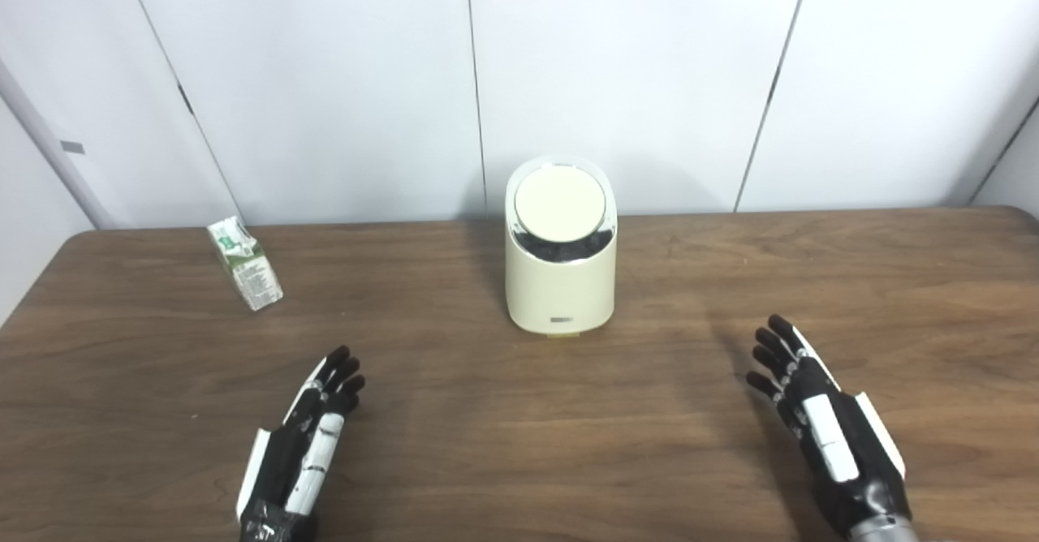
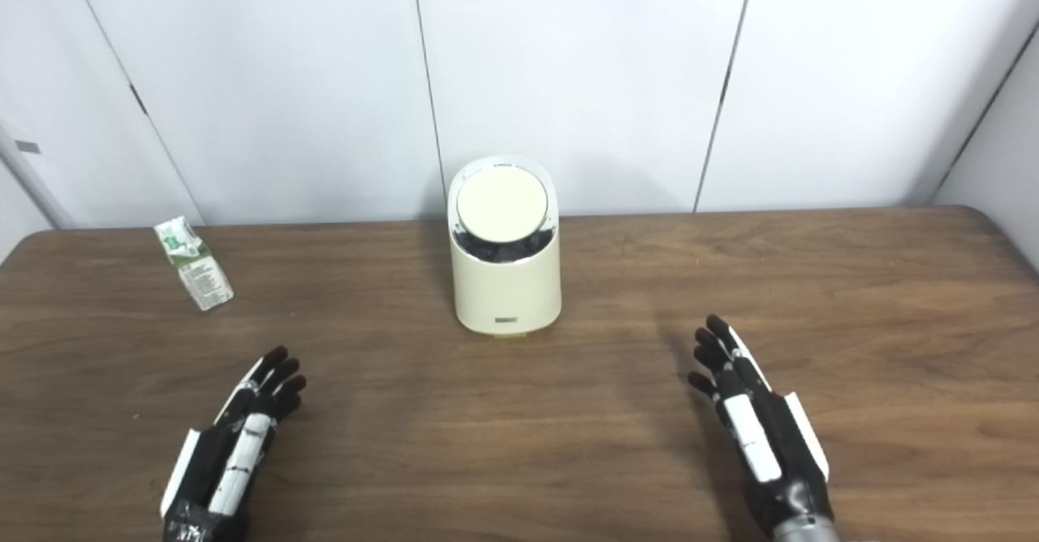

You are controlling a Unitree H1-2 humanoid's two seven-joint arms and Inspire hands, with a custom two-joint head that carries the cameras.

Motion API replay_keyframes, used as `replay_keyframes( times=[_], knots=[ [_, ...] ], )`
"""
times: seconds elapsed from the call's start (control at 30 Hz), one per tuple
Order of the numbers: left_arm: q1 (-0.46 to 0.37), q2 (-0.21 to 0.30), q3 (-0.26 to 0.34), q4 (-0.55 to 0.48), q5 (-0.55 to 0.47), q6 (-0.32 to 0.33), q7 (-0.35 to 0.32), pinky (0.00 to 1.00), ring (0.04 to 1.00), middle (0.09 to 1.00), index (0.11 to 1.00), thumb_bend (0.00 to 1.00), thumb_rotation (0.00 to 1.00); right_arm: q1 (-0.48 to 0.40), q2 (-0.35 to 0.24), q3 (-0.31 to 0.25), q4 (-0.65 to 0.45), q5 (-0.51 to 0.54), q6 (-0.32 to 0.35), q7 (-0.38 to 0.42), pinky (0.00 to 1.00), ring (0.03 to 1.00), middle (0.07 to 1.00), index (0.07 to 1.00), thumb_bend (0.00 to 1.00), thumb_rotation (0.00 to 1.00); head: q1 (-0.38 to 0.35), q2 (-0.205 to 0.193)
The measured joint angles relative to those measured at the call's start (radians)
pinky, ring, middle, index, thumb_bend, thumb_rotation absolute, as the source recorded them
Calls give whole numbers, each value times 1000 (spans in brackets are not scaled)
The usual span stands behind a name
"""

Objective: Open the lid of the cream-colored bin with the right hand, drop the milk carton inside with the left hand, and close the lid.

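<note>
A cream-colored bin [image 1: 560, 282] stands at the middle of the wooden table, toward the back, its round lid [image 1: 560, 205] shut and tilted toward me. A small green and white milk carton [image 1: 245, 264] stands at the back left. My left hand [image 1: 312, 436] rests over the table near the front left, open and holding nothing, well short of the carton. Over the front right, my right hand [image 1: 812, 412] is open too, fingers apart, to the right of the bin and nearer to me.
The wooden table [image 1: 519, 445] runs across the whole view, with a rounded corner at the back left. White wall panels [image 1: 325, 79] stand right behind the table's far edge.
</note>
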Motion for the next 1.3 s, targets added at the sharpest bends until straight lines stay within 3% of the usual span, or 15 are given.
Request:
replay_keyframes(
  times=[0.43, 0.6, 0.8, 1.1, 1.3],
  knots=[
    [1, -3, -6, 0, 5, 2, 17, 922, 904, 914, 956, 429, 691, 10, 0, 7, 41, 7, -48, 2, 880, 934, 931, 934, 645, 858, -2, -84],
    [1, -3, -12, 1, 10, -1, 25, 922, 908, 924, 969, 417, 705, 16, 0, 11, 47, 1, -74, 1, 860, 932, 929, 935, 653, 797, 0, -101],
    [1, -2, -17, 2, 21, -3, 28, 926, 906, 925, 969, 382, 699, 20, 0, 15, 61, 2, -104, 3, 859, 938, 931, 938, 636, 740, 8, -149],
    [-3, 2, -19, 16, 31, -17, 28, 945, 910, 927, 971, 355, 644, 16, 1, 18, 63, -42, -111, -6, 817, 914, 925, 939, 658, 613, 12, -200],
    [-7, 4, -19, 25, 35, -18, 28, 933, 903, 921, 965, 355, 633, -45, 8, 24, 63, -91, -111, -27, 787, 904, 914, 930, 743, 568, 8, -224]
  ],
)
